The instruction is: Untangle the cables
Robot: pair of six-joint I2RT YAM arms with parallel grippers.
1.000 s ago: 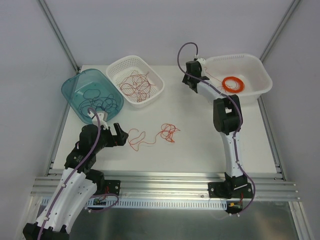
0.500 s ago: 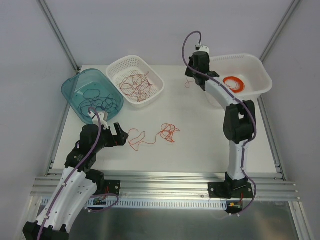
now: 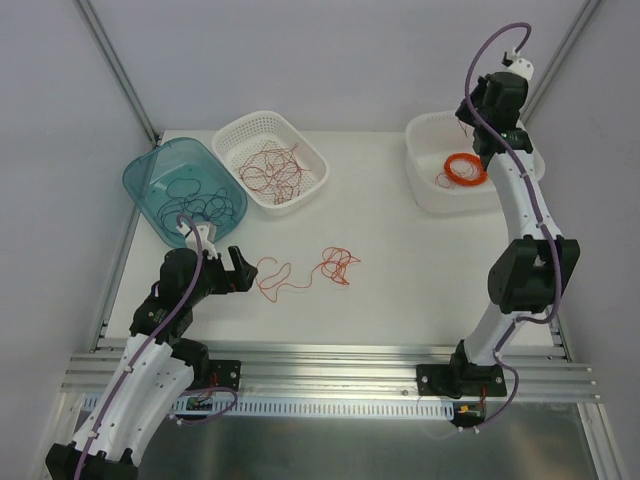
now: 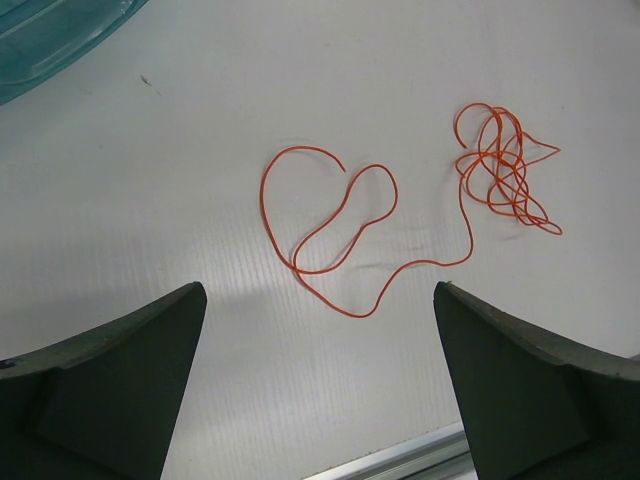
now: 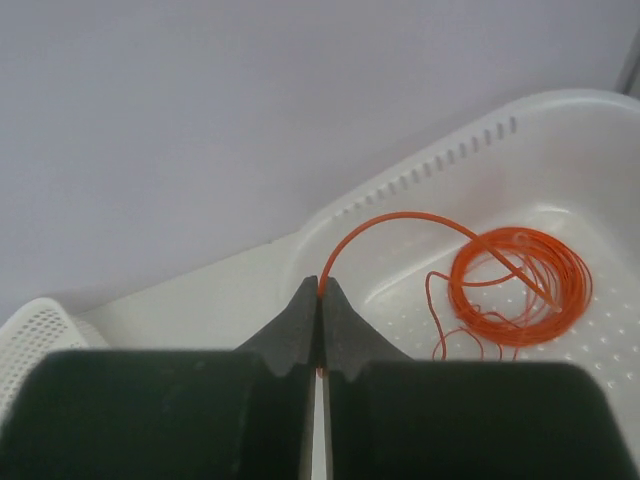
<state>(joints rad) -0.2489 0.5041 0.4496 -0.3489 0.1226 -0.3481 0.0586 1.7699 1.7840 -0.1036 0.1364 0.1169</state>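
Cables (image 3: 338, 265) are seen tangled at centre; left gripper (image 4: 318, 300), 7 o'clock, is spread wide; right gripper (image 5: 320, 285), 1 o'clock, is clamped on an orange strand (image 5: 400, 216).

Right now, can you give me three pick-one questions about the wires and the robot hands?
1. Where is the coil? A on the table; B in the tub; C in the basket.
2. What colour are the wires in the teal bin? A dark; B yellow; C white.
3. What is the right gripper doing? A wide open; B holding a basket; C shut on an orange wire.
Answers: 1 B, the coil lies inside the tub's walls. 2 A, they look navy-black. 3 C, the wrist view shows its jaws pinching the wire.
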